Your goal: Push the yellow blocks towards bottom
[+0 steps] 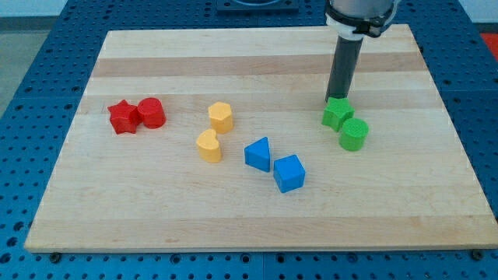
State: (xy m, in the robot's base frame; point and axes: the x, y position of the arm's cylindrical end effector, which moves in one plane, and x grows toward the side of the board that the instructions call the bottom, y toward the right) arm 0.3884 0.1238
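A: Reading the board [257,233] from its near edge outward, what are we meeting first?

B: We are meeting the blue cube [289,173], then the blue triangular block [258,153] just to its far left. Left of these we are looking at the task's own pieces: the yellow heart-shaped block [208,145] nearer, and the yellow rounded block [221,117] just beyond it, the two close together, left of centre.

A: And the rest?

B: At the far left the red star block [122,117] is touching the red rounded block [151,113]. On the right the green cylinder [354,134] is sitting just beside the green star-like block [337,113], and my tip [330,99] is resting at that block's far edge, well apart from both yellows.

A: Are any fingers spreading or pinching?

B: We are working with none; the arm is ending in a plain rod, so nothing is being clamped.

A: How are we doing this step well?

B: In our judgement, we are leaving the greens, travelling left along the far side, and settling beyond the yellow rounded block. Pushing nearward from there is likely driving it into the heart-shaped one, so we are keeping the line centred, lest either slip sideways toward the blue triangular block.
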